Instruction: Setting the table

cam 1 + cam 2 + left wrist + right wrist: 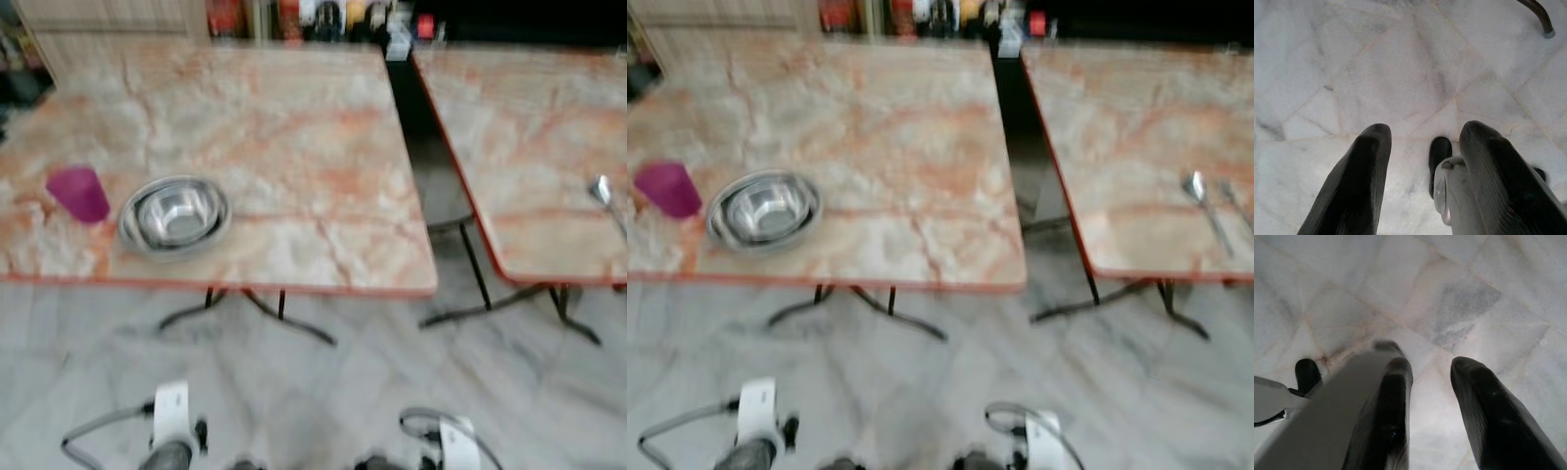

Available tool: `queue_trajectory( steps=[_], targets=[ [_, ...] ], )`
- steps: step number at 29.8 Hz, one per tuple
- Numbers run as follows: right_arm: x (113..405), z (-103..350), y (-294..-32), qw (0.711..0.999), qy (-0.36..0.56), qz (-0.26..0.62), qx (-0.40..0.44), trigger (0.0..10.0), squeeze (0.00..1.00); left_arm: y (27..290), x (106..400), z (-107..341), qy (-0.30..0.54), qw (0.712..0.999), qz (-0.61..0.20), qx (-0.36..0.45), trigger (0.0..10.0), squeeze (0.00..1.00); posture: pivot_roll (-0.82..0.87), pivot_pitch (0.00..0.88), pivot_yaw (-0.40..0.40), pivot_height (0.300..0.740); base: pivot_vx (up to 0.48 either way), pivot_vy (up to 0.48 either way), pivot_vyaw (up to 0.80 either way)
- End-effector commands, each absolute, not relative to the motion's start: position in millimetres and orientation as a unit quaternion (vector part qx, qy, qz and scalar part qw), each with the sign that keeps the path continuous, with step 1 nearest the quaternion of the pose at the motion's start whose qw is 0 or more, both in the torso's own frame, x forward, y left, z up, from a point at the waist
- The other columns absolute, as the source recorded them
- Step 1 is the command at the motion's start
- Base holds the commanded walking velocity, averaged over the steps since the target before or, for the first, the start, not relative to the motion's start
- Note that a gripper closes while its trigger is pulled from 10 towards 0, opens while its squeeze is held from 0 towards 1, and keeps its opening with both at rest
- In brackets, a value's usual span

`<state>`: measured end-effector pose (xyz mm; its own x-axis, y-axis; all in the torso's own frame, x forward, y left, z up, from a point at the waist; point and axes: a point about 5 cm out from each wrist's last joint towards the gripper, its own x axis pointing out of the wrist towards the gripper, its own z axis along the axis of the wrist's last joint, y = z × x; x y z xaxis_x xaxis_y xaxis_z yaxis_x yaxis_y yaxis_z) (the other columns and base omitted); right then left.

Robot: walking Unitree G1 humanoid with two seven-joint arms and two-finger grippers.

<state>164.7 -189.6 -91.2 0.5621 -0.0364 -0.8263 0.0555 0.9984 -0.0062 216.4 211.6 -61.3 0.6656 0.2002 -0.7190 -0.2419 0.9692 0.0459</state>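
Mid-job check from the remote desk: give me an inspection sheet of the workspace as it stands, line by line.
Surface: two marble-pattern tables, left table and right table, a gap between them.
Job's things: purple cup and steel bowl side by side near the left table's front edge; spoon with another utensil beside it, too blurred to name, on the right table.
Clutter: nothing seen on the tables.
End effectors: left end effector and right end effector hang over the floor, fingers apart, holding nothing.
Cables: grey cable loops at the left arm.
Surroundings: marble floor; blurred shelf items behind.
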Motion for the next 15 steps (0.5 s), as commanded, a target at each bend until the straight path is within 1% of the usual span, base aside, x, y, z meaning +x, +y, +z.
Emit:
queue_trajectory(
  steps=[1,12,13,15],
  targets=[
    [161.3,-91.9,-194.8,0.882,0.470,-0.036,0.010,10.0,0.00,207.1,215.4,-63.1,0.397,0.910,0.116,-0.033,10.0,0.00,-0.01,0.166,0.015,0.711,0.000,-0.465,0.00],
    [162.8,-91.4,-194.0,0.884,0.466,-0.038,0.013,10.0,0.00,206.7,216.3,-62.7,0.395,0.910,0.117,-0.036,10.0,0.00,-0.01,0.168,0.012,0.711,0.000,-0.463,0.00],
    [163.0,-91.3,-193.9,0.884,0.466,-0.039,0.013,10.0,0.00,206.0,216.2,-62.8,0.395,0.910,0.117,-0.036,10.0,0.00,-0.01,0.168,0.012,0.711,0.000,-0.360,0.00],
    [163.3,-91.1,-193.8,0.884,0.465,-0.040,0.013,10.0,0.00,205.1,216.1,-63.2,0.398,0.909,0.116,-0.033,10.0,0.00,-0.01,0.165,0.011,0.711,0.000,0.000,0.00]
  ],
)
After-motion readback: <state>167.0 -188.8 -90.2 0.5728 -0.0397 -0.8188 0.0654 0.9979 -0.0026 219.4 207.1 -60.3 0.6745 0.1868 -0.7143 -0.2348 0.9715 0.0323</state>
